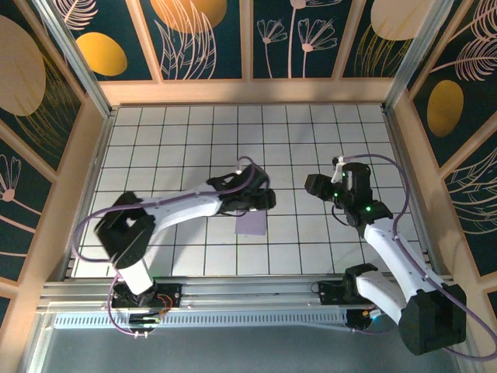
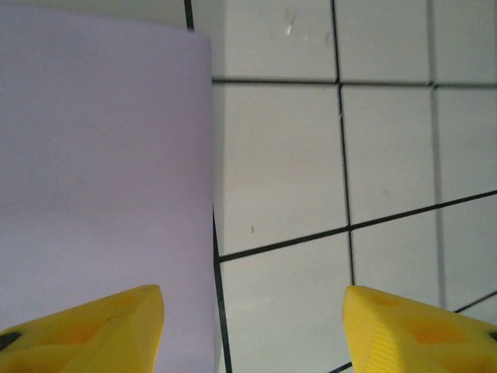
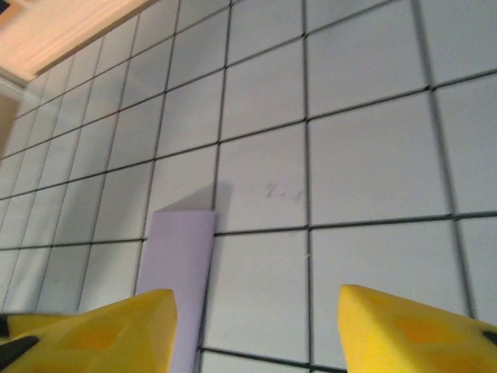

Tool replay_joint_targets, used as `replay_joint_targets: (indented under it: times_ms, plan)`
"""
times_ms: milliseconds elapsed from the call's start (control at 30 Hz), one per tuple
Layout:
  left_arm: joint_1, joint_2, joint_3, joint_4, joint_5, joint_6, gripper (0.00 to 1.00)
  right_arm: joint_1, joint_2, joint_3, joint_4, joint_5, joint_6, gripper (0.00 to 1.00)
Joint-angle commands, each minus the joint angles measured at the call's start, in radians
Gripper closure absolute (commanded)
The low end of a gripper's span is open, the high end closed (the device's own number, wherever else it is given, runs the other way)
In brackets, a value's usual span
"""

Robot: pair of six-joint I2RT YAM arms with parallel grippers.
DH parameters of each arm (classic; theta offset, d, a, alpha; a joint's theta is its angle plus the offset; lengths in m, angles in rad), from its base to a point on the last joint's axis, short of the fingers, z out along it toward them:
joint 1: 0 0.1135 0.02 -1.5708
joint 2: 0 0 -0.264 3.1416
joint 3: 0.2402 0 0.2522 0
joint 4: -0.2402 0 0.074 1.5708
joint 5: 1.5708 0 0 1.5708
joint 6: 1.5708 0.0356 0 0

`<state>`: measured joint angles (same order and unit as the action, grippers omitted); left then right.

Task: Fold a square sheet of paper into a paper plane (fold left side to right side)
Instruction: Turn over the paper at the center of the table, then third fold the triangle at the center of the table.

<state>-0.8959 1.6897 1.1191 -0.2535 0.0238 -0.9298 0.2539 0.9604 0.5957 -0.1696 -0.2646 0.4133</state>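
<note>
The square sheet of paper (image 1: 251, 225), folded narrow, lies flat at frame centre, its long axis apparently running up the frame. The left gripper (image 1: 268, 200) hangs over its upper end, fingers spread and empty. The right gripper (image 1: 311, 186), also spread and empty, stands farther right. White tiled table (image 1: 186, 140); patterned walls (image 1: 202, 39).

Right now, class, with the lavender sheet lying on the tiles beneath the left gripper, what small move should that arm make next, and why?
Probably lift the left gripper straight up. Its jaws stand open on nothing, and the square sheet of paper lies flat on the table, so rising would clear room for the next fold. The right gripper, also open, hangs apart.
</note>
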Motion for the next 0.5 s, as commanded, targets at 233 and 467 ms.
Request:
replay_joint_targets:
  times_ms: [233, 467]
  plan:
    - [0.225, -0.216, -0.410, 0.546, 0.223, -0.096, 0.35, 0.104, 0.250, -0.085, 0.252, -0.306, 0.259, 0.82]
    - [0.296, -0.233, -0.531, 0.671, 0.281, -0.134, 0.34, 0.239, 0.460, -0.028, 0.328, -0.284, 0.293, 1.00]
